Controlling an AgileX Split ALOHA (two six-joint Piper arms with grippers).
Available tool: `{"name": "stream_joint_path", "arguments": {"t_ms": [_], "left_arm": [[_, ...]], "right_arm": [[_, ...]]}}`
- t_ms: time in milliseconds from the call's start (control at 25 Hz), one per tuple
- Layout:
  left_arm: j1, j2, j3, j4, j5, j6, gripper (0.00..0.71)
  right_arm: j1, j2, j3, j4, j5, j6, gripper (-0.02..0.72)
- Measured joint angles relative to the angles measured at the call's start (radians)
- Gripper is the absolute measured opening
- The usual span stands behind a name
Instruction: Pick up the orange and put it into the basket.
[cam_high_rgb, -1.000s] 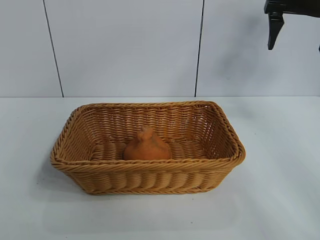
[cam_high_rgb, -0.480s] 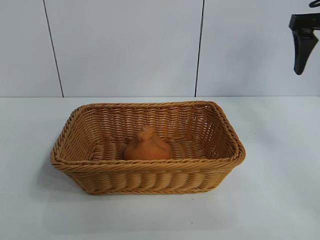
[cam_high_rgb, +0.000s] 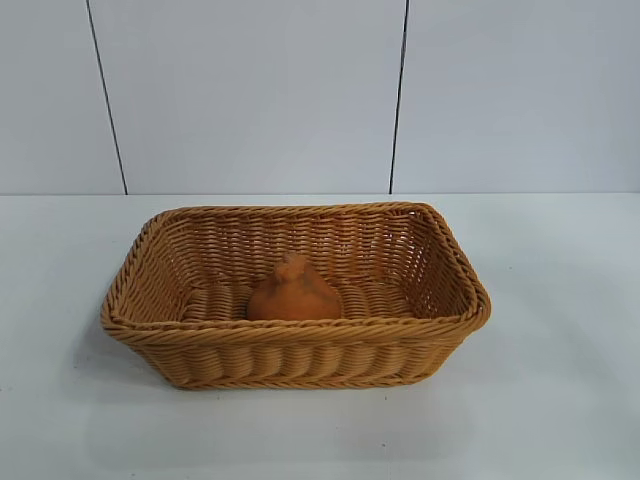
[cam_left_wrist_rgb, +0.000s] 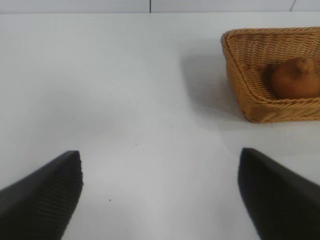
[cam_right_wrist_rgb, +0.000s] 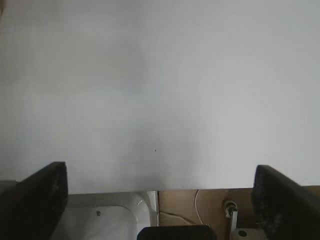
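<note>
The brownish-orange orange lies inside the tan wicker basket at the middle of the white table, knobby top upward. No gripper shows in the exterior view. The left wrist view catches one corner of the basket with the orange in it, far off from my left gripper, which is open with only bare table between its black fingers. My right gripper is open too, empty, over the table's edge.
White table surrounds the basket on all sides, with a white panelled wall behind. Past the table edge in the right wrist view lie a white moulded part, brown board and a cable.
The right arm's black gripper, seen at the upper right of the exterior view, moved right and left that view. The orange and the basket stayed put.
</note>
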Motion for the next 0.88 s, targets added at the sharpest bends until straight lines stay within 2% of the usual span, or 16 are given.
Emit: {"name": "stream_joint_path", "arguments": {"t_ms": [640, 880], "left_arm": [[0.0, 0.0, 0.0, 0.0, 0.002, 0.0, 0.603], [0.0, 0.0, 0.0, 0.0, 0.002, 0.0, 0.603]], "right_arm": [[0.0, -0.703, 0.042, 0.014, -0.012, 0.0, 0.694], [0.0, -0.761, 0.042, 0.014, -0.01, 0.0, 0.694]]}}
